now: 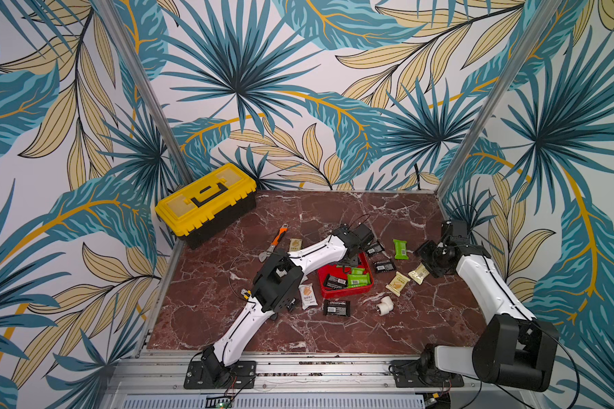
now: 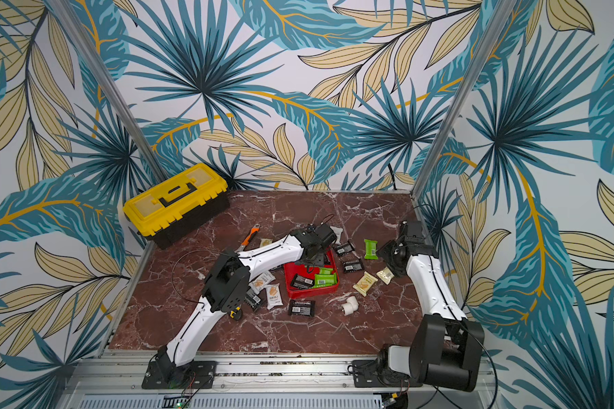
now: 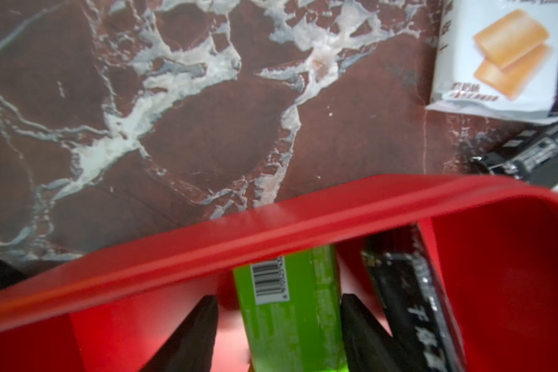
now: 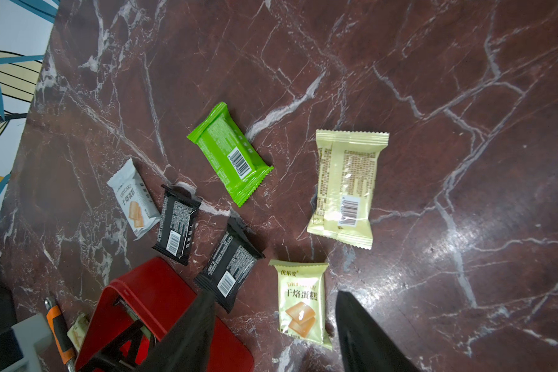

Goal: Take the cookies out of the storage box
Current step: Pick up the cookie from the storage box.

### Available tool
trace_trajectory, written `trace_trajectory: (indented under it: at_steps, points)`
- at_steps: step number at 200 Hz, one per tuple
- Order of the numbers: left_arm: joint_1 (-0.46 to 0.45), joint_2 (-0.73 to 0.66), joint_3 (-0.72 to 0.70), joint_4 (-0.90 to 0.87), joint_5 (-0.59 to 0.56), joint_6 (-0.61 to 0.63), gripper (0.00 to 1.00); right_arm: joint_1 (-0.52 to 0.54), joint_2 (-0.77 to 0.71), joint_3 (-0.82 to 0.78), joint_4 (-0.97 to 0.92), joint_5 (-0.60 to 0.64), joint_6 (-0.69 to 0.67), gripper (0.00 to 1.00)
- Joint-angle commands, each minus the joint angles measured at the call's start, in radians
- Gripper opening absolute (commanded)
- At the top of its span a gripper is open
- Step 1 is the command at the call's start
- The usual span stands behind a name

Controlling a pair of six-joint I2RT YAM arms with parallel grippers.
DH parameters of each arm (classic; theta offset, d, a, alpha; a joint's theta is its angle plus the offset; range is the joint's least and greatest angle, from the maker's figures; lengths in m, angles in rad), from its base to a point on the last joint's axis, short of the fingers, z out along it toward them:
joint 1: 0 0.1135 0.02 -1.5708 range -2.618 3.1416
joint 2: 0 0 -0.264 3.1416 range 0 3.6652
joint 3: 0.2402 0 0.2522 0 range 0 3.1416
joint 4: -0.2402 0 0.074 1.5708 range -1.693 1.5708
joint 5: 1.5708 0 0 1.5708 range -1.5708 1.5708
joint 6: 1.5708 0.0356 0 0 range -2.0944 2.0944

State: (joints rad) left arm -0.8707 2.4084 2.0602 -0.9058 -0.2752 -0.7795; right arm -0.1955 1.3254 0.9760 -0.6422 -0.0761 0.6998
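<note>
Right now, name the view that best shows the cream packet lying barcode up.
Right wrist view: the cream packet is large, unblocked, print sharp. Both top views show it tiny. The left wrist view misses it.

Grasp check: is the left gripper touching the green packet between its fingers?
Cannot tell. Left wrist view: left gripper straddles green packet; gap at one finger, other overlaps it.

Bright, even light filled the top views, with only soft shadows.
Both top views were sharp, with wide-angle stretch at the edges. In the left wrist view the red storage box point(image 3: 271, 225) rim was smeared with blur. In the right wrist view glare shone on the marble table point(image 4: 458, 244).
</note>
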Motion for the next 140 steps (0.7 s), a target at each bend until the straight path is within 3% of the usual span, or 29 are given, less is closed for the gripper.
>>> trace_trajectory:
  at_steps: [1,88,140]
  points:
    - [-0.001,0.033,0.035,-0.014,-0.022,0.032,0.65,0.004,-0.029,-0.019,-0.019,-0.001,0.010,0.64]
    - [0.001,0.054,0.032,0.019,-0.006,0.046,0.46,0.006,-0.049,-0.030,-0.020,-0.001,0.016,0.64]
    - [0.000,0.007,0.019,0.016,-0.009,0.051,0.44,0.011,-0.055,-0.037,-0.022,-0.012,0.014,0.64]
